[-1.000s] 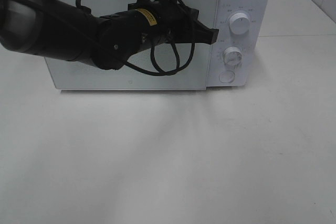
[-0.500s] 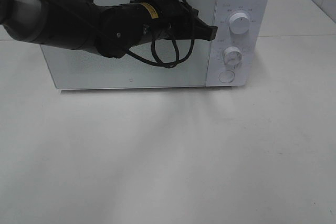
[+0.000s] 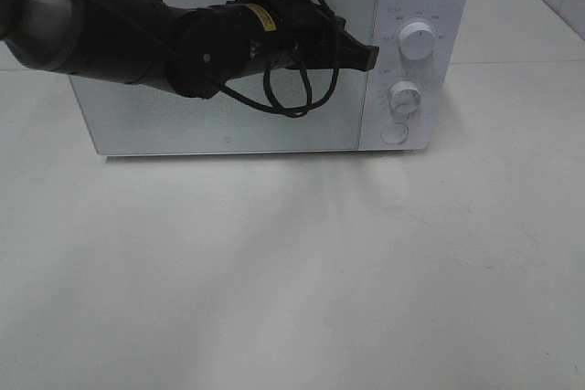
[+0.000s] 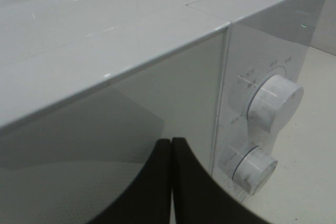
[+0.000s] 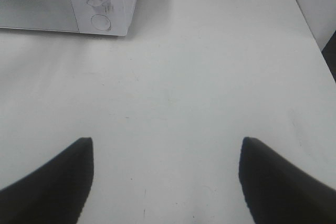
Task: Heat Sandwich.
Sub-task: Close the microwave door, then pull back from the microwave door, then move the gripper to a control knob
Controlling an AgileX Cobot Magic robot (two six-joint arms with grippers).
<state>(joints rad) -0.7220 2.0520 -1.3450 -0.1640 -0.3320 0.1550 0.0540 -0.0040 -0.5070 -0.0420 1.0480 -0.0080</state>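
A white microwave [image 3: 274,134] stands at the back of the table with its door closed. My left gripper [image 3: 370,57] is shut and empty, its tips at the door's right edge beside the upper knob [image 3: 418,42]. In the left wrist view the closed fingers [image 4: 171,145] point at the door seam of the microwave [image 4: 131,35], near the upper knob [image 4: 273,100] and the lower knob [image 4: 254,169]. My right gripper [image 5: 165,150] is open and empty over bare table. The sandwich is out of view.
The microwave's lower knob [image 3: 404,96] and round button [image 3: 395,133] sit on its right panel; the button also shows in the right wrist view [image 5: 101,22]. The white table [image 3: 302,271] stretches in front of the microwave, with its far right edge in the right wrist view [image 5: 310,24].
The left arm lifted a little one second ago, then held still. The gripper tips stay at the door's right edge.
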